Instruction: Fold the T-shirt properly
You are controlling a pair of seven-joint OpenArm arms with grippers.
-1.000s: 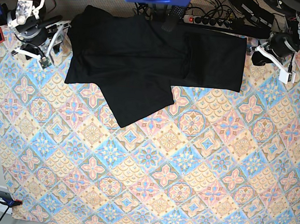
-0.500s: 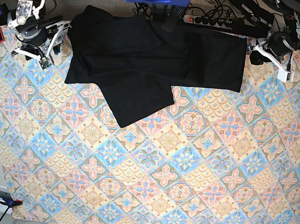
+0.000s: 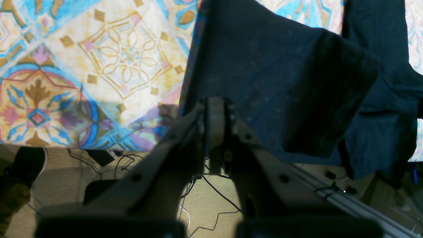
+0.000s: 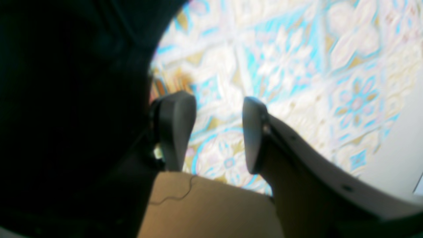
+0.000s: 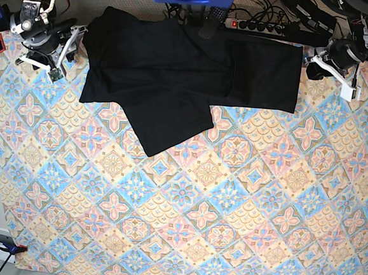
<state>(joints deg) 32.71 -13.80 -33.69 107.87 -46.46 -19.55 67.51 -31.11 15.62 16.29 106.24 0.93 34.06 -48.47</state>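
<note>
Base view: the black T-shirt [image 5: 189, 74] lies along the far edge of the diamond-patterned tablecloth [image 5: 185, 201], flattened but, by my judgement, only partly folded (one panel overlaps the body on the side of my left arm, and a sleeve or corner juts out toward the cloth's middle). Squaring the outline and making the final folds remain. The fabric is matte, soft, unprinted, with layered edges visible in the left wrist view. My left gripper [image 3: 216, 109] has its jaws pressed together, just at the T-shirt's edge; whether any fabric is pinched between them I cannot tell. My right gripper [image 4: 216, 132] is spread, holding nothing, beside the garment's other end.
</note>
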